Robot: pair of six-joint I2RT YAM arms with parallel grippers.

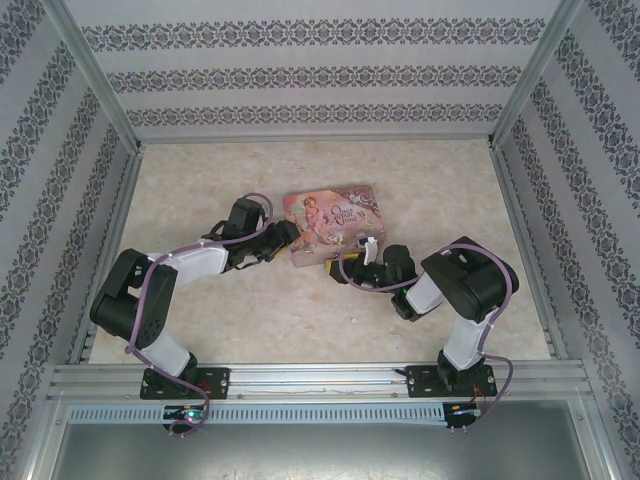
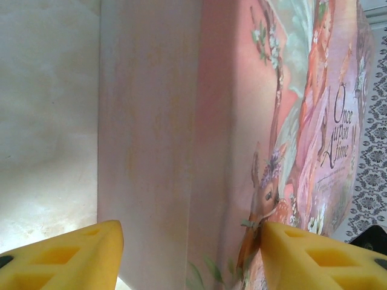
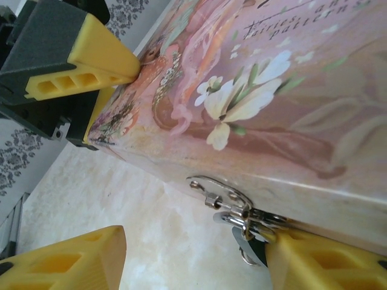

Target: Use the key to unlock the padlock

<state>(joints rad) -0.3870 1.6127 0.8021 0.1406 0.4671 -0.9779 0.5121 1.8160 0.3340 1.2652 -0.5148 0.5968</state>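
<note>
Working from 9 o'clock across, I have the left arm reaching across the table [image 1: 190, 190] between the left wall [image 1: 60, 180] and the tin [image 1: 335, 222], with its folded elbow filling the 8 o'clock corner. The left hand [image 1: 288, 240] sits at the tin's 9 o'clock end. Its wrist view shows the fingers parted around that end, one low beside the side wall and the other over the painted lid. From the right wrist view I see its upper finger [image 3: 100, 51] pressed on the lid's edge, so I read it as clamped on the tin.

The tin lies flat just beyond the table's middle, with its long edges running roughly 9 to 3. Open table runs from its far edge toward the back wall [image 1: 320, 80] at 12 o'clock.

On the tin's near long side, toward 5 o'clock, a silver hasp [image 3: 221, 193] hangs over the edge. The padlock [image 3: 254, 246] dangles from it, shackle through the hasp, with its teal body partly hidden.

The right hand [image 3: 196, 241] faces that side with its fingers spread and the padlock hanging between them. One finger [image 3: 66, 260] stands well clear at its 7 o'clock. The other [image 3: 326, 263] sits just beside the padlock, and I cannot tell whether they touch.

Past the right arm, toward 3 o'clock, clear table runs to the right wall [image 1: 590, 180].
</note>
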